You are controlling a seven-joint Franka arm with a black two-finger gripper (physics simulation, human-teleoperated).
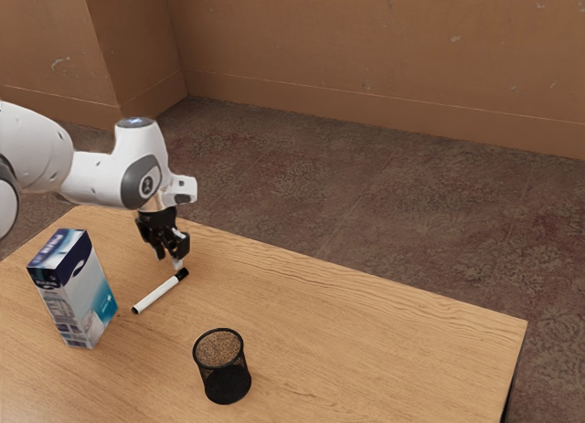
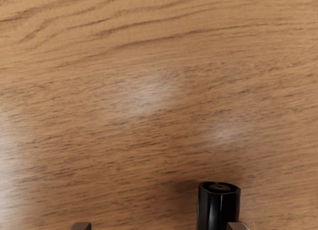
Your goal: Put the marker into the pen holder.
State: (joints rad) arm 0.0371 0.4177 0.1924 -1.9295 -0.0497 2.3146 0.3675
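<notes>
It's grasp time: the gripper [image 1: 171,257], jaws wide apart, is at the black end of the marker [image 1: 157,293], flat on the table [image 1: 366,350]; it needs centring, then closing, pen holder [image 1: 227,385] next

Exterior view: we observe soft, moderately bright light on the table [image 1: 384,341] and the white arm [image 1: 110,181], whose undersides shade to grey; the carpet [image 1: 366,213] is dimmer, the brown wall [image 1: 366,48] evenly lit. Wrist view: we note pale, diffuse glare on the wood, a faint shadow beside the black cap [image 2: 217,210], and thin highlights along its side.
</notes>
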